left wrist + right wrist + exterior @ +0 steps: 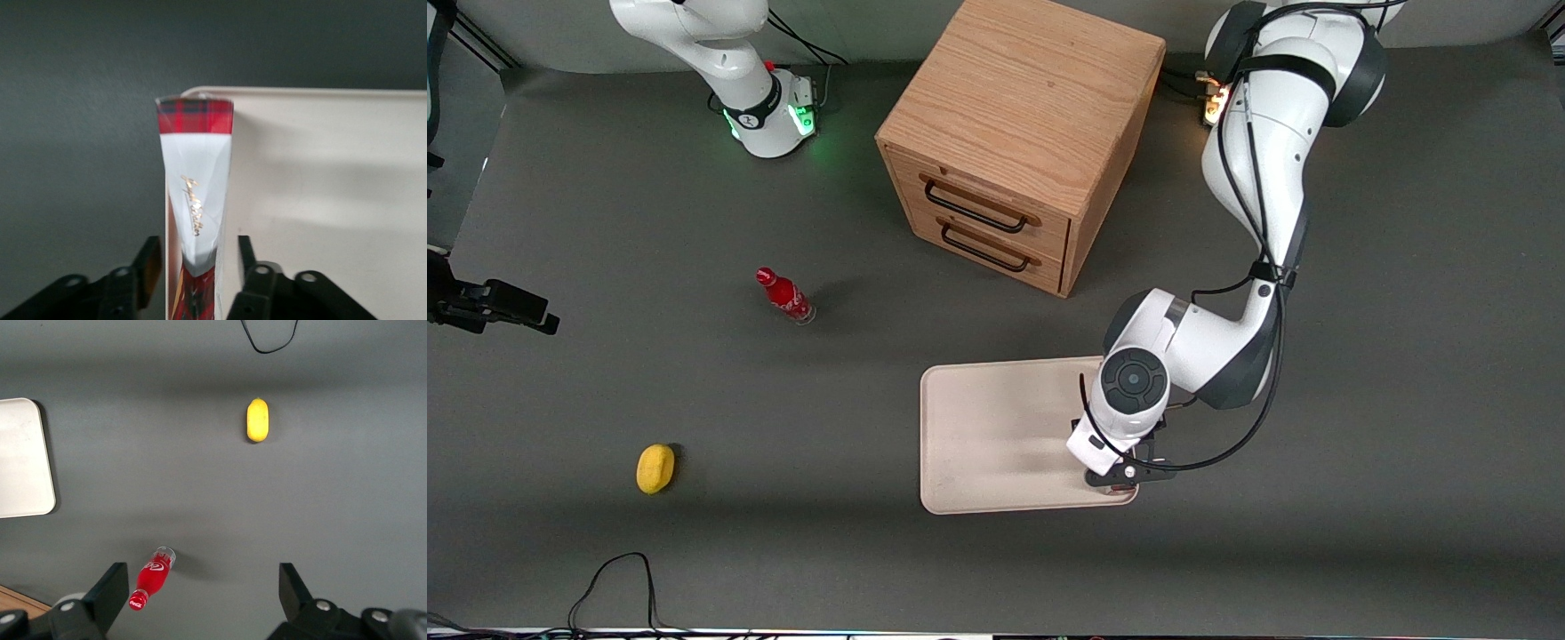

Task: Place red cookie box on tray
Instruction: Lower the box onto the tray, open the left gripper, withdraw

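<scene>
The end effector [195, 280] has let go of the red cookie box [195, 173] over the tray's [320, 200] corner.

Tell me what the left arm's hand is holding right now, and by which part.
The hand, over the tray corner, holds nothing: it has let go of the red cookie box, fingers open on either side of it.

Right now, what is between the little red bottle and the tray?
Nothing: the front view shows only bare dark table between the red bottle and the tray. The gripper hangs over the tray's corner, its jaws opening around the red cookie box.
</scene>
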`<action>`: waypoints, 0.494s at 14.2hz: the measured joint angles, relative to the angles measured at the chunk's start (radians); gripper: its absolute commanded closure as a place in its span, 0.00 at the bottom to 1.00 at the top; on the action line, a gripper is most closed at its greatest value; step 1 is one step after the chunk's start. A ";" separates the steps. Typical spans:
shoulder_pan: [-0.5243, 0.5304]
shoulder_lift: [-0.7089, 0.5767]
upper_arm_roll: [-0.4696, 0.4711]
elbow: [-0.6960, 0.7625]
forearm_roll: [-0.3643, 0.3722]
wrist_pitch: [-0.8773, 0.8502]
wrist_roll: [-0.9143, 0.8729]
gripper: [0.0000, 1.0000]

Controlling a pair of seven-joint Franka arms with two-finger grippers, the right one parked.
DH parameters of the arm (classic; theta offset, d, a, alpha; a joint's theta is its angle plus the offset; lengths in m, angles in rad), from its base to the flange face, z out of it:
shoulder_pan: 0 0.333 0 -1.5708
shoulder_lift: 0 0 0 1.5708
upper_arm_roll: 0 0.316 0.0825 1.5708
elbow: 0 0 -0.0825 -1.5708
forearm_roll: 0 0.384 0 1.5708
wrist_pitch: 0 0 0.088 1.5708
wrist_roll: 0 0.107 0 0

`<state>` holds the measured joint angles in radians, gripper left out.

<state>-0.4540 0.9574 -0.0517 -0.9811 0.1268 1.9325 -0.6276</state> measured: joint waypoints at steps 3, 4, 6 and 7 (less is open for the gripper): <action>0.034 -0.102 0.011 -0.014 0.000 -0.050 0.003 0.00; 0.060 -0.161 0.014 -0.041 -0.002 -0.067 0.015 0.00; 0.128 -0.305 0.038 -0.133 -0.038 -0.102 0.097 0.00; 0.159 -0.377 0.066 -0.182 -0.077 -0.136 0.154 0.00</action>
<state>-0.2945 0.5808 0.0147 -1.1628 0.0497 1.7969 -0.4739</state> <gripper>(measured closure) 0.000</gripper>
